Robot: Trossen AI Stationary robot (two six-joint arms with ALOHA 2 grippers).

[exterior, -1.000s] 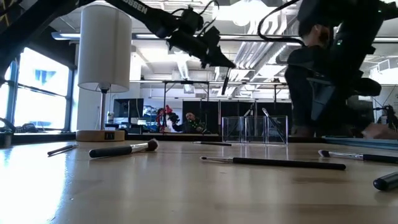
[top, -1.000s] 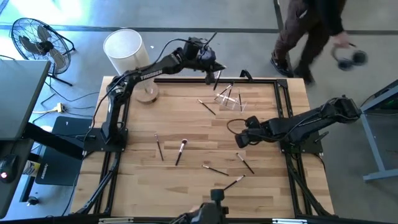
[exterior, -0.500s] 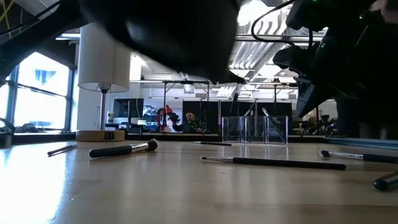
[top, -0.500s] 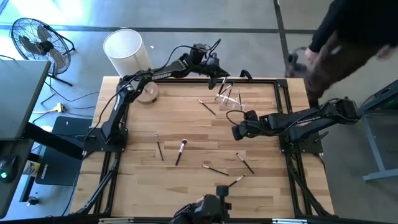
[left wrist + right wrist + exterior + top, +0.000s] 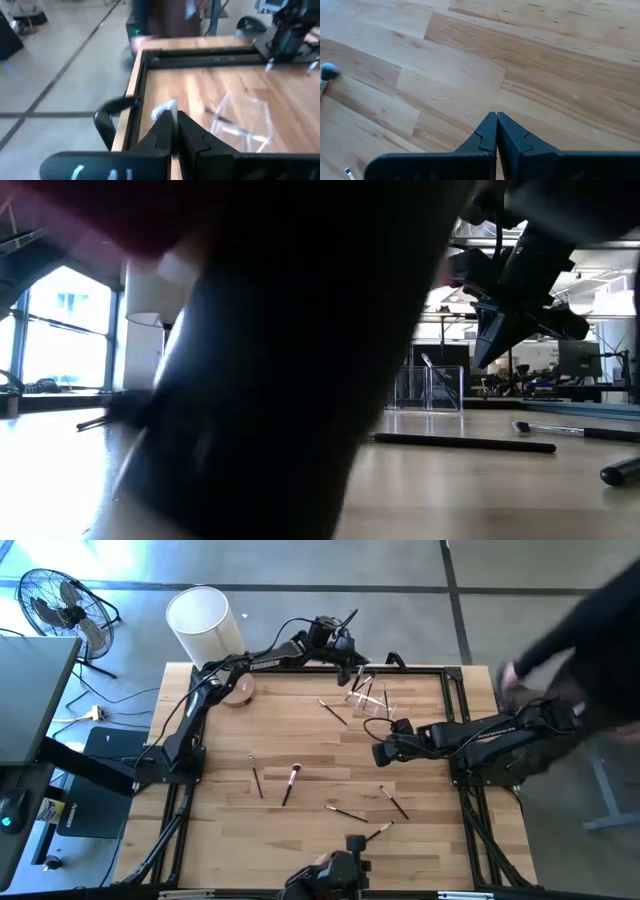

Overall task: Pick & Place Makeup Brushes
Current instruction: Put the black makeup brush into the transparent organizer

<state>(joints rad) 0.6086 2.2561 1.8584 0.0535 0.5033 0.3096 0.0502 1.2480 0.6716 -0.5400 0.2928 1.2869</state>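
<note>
Left gripper point(image 5: 173, 131) at far edge of tabletop point(image 5: 300, 730), just beside clear organizer point(image 5: 370, 698); jaws pinched on a makeup brush point(image 5: 165, 107), pale bristles showing past the fingertips. Right gripper point(image 5: 382, 753) low over mid-tabletop, right of centre; jaws pressed together, nothing between them. Loose brushes lie scattered: one near organizer point(image 5: 333, 712), two left of centre point(image 5: 256, 776) point(image 5: 291, 783), three toward the near edge point(image 5: 346, 812) point(image 5: 394, 802) point(image 5: 374, 833). Several more stand in the organizer. Low view mostly blocked by a dark blur. Person point(image 5: 585, 630) beyond the right side.
</note>
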